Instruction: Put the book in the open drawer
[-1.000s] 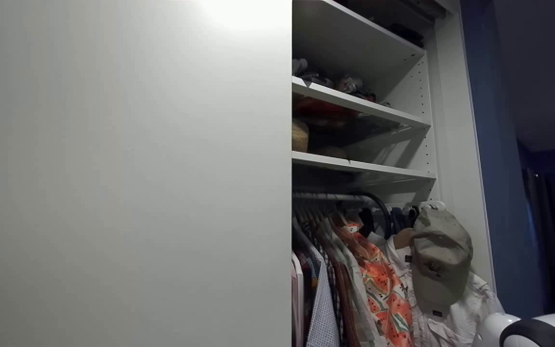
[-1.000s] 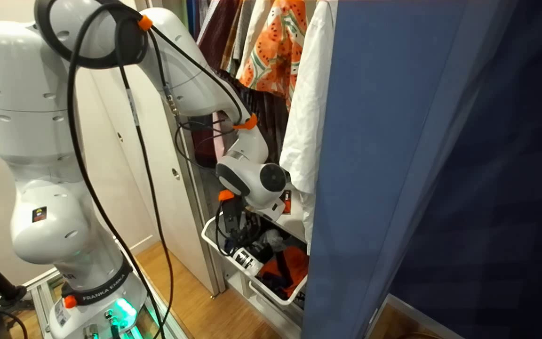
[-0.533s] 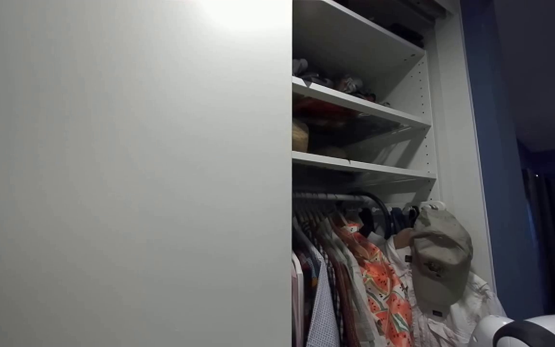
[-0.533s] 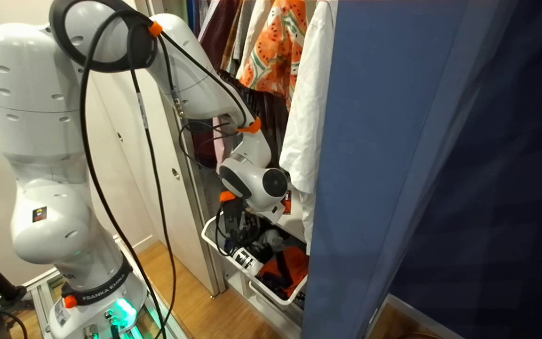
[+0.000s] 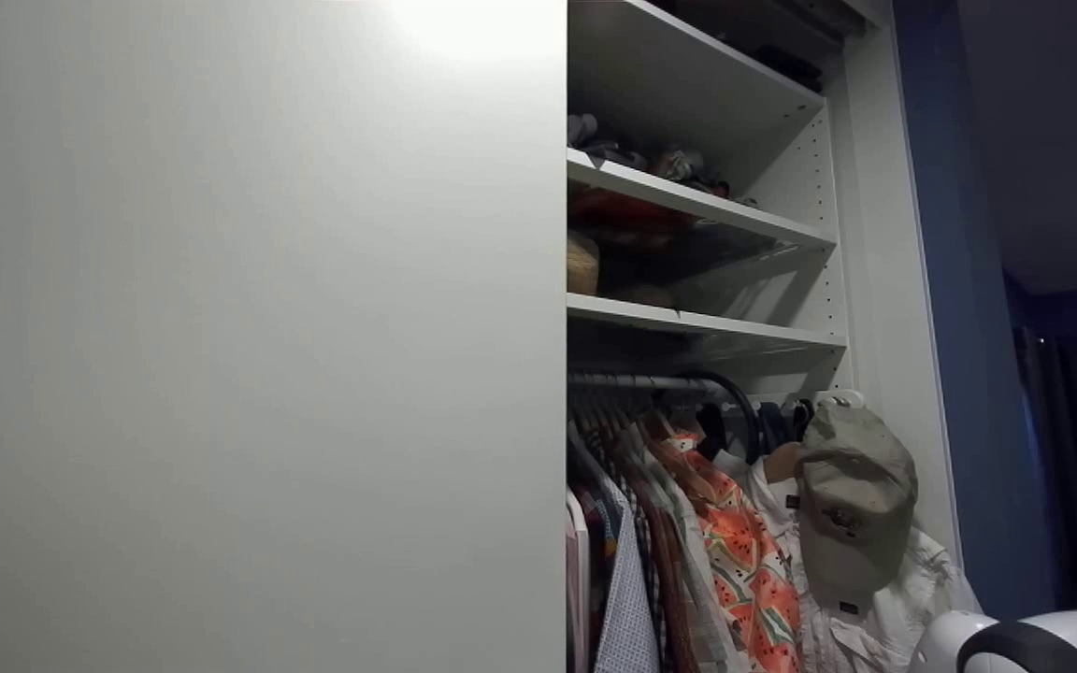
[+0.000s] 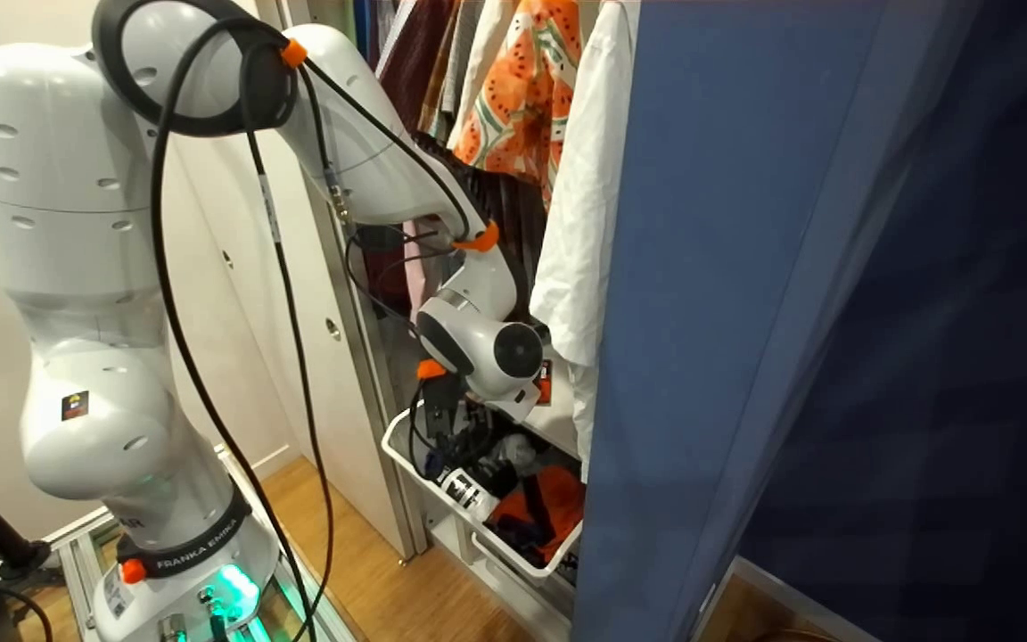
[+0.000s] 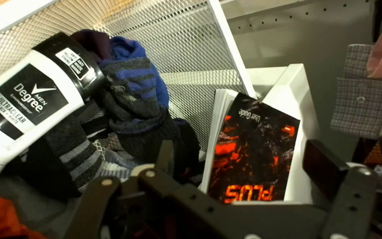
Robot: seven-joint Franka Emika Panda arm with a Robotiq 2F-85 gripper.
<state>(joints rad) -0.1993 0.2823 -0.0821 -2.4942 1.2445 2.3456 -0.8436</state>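
While the book (image 7: 257, 146) is lying by the mesh wall (image 7: 187, 43) of the drawer (image 7: 232, 49), inside or outside being unclear, the gripper (image 7: 239, 149) is standing wide near it, socks (image 7: 133, 89) and a deodorant (image 7: 28, 103) are crowding the drawer, cuffs (image 7: 360, 99) are hanging nearby.

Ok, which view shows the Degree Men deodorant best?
Wrist view: the Degree Men deodorant is large and readable, though cropped. In an exterior view it is small, in the drawer; an exterior view with the khaki cap omits it.
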